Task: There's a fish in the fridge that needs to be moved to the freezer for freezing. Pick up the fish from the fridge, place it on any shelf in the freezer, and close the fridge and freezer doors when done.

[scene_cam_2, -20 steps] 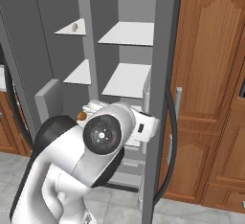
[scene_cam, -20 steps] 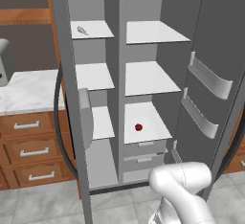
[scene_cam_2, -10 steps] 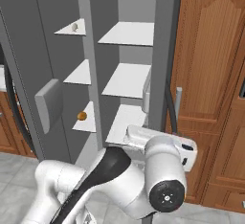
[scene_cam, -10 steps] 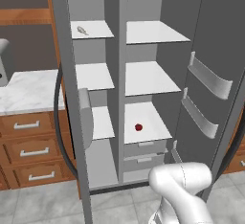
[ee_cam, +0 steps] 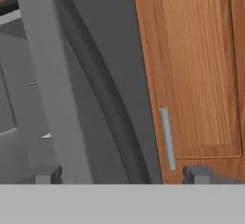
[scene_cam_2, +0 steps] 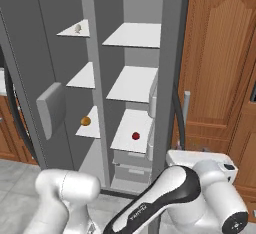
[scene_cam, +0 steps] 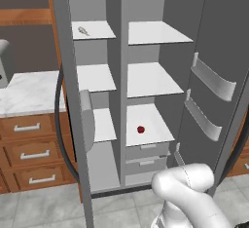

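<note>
The fish (scene_cam: pixel 82 30) (scene_cam_2: pixel 77 28) is a small grey-tan sliver lying on the top narrow shelf (scene_cam: pixel 97 29) of the freezer (scene_cam: pixel 95 105). The fridge (scene_cam: pixel 148 81) beside it has broad white shelves, and a small dark-red ball (scene_cam: pixel 140 129) (scene_cam_2: pixel 135 136) rests on its lowest one. Both doors stand open: the freezer door (scene_cam_2: pixel 30 73) with its dispenser at the left, the fridge door (scene_cam: pixel 219 71) at the right. My gripper (ee_cam: pixel 123 175) is open and holds nothing. It faces the fridge door's edge (ee_cam: pixel 48 74) and its dark bar handle (ee_cam: pixel 105 98).
An orange ball (scene_cam_2: pixel 85 121) sits on a lower freezer shelf. A tall brown wooden cabinet (scene_cam_2: pixel 220 68) with a grey handle (ee_cam: pixel 166 137) stands close behind the open fridge door. A marble counter with wooden drawers (scene_cam: pixel 29 139) lies left of the unit.
In the right base view my arm has swung from in front of the open unit down and to the right, toward the fridge door. The fish and both doors have not moved.
</note>
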